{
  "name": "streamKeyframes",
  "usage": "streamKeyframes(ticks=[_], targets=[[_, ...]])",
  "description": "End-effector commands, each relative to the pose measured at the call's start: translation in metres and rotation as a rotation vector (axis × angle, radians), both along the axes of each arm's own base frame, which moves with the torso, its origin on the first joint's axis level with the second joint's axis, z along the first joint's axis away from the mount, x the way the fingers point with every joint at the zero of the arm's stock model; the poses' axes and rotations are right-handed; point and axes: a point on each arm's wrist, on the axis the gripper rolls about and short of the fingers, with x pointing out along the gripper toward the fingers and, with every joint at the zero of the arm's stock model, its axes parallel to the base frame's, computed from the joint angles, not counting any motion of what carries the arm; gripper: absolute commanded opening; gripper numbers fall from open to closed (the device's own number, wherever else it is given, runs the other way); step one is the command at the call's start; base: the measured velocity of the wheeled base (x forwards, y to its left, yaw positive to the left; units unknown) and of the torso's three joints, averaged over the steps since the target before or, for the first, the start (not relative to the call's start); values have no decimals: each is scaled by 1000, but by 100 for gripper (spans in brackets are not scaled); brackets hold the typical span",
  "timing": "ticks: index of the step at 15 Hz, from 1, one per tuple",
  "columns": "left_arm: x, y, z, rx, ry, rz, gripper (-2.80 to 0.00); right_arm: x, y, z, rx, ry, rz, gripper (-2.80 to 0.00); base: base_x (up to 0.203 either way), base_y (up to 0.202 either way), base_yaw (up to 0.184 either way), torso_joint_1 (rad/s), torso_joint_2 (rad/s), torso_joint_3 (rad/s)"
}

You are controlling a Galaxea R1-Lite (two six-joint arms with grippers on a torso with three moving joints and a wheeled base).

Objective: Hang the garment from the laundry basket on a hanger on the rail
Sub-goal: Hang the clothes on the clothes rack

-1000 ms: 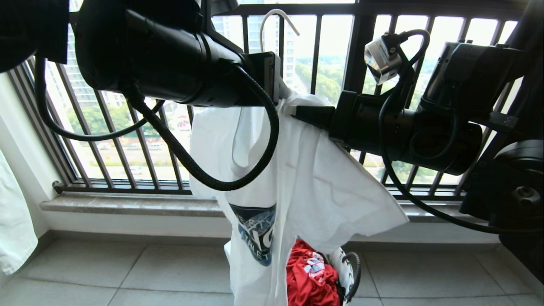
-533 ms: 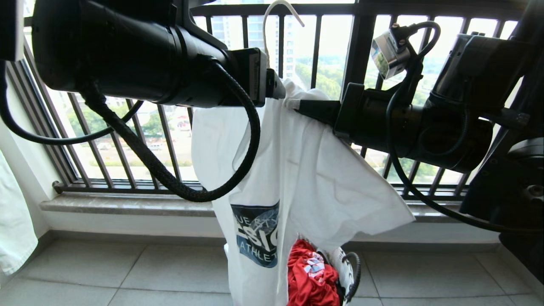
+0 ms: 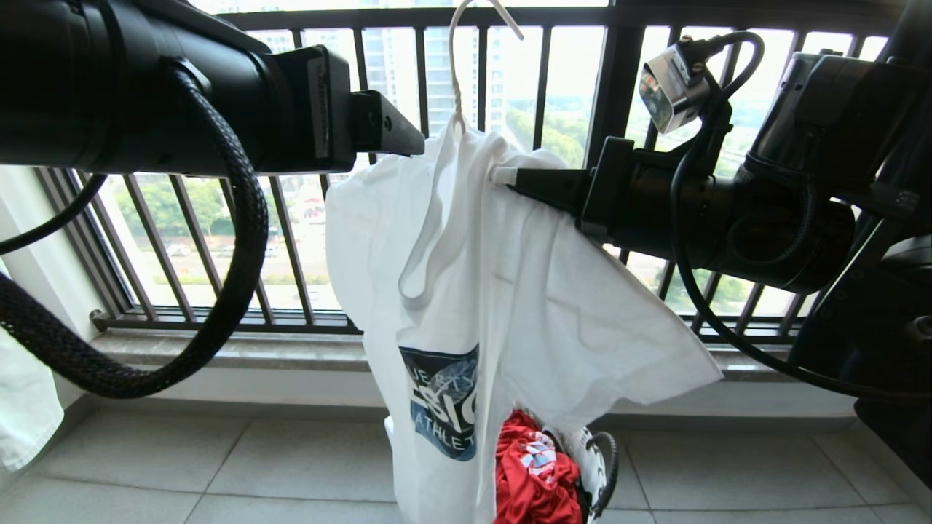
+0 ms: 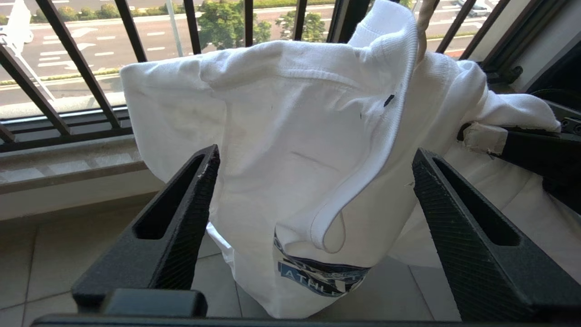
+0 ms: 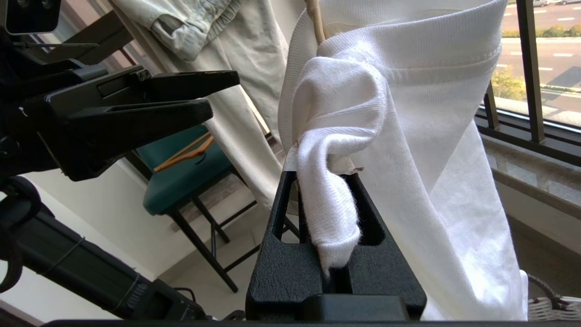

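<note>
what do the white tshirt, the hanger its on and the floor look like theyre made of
T-shirt: soft knit, likely cotton jersey; ribbed collar, limp folds, matte.
Hanger: thin wire with a twisted neck, cream-white coating; probably painted or plastic-coated metal.
Floor: pale tiles with grout lines, slight sheen; looks ceramic or stone.

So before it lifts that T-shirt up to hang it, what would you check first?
1. Right tool clamped on T-shirt: ok.
2. Left tool open, clear of the cloth: ok.
3. Hanger neck through the collar: ok.
4. T-shirt spread on both hanger shoulders: not ok, it hangs bunched.
5. Hem clear of the basket and red cloth: cannot tell.
6. Rail in reach: cannot tell, not in view.
</note>
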Motion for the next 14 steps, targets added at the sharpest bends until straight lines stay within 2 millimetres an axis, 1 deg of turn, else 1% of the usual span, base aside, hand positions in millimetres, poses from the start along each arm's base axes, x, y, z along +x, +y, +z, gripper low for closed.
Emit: streamKeyframes(ticks=[1,3,6,8,10,12,14], targets=[[2,18,1,-4,-5,68,-280,0,0,-1,-2,3,16,-280,0,0,0,0,0,0],[5,27,-1,36,14,82,-280,-1,0,-2,-7,6,47,-280,0,0,0,0,0,0],[4,48,-4,116,57,-91,-280,-3,0,-7,-22,15,106,-280,0,0,0,0,0,0],[9,64,-2,140,38,-203,-280,-5,-3,-7,-26,25,162,-280,0,0,0,0,0,0],[16,67,-7,215,16,-318,-280,-6,-7,-8,-23,47,221,-280,0,0,0,0,0,0],[18,65,-16,268,53,-444,-280,-4,-11,-10,-31,54,257,-280,0,0,0,0,0,0],[24,61,-24,285,76,-526,-280,-4,-13,-12,-40,58,296,-280,0,0,0,0,0,0]])
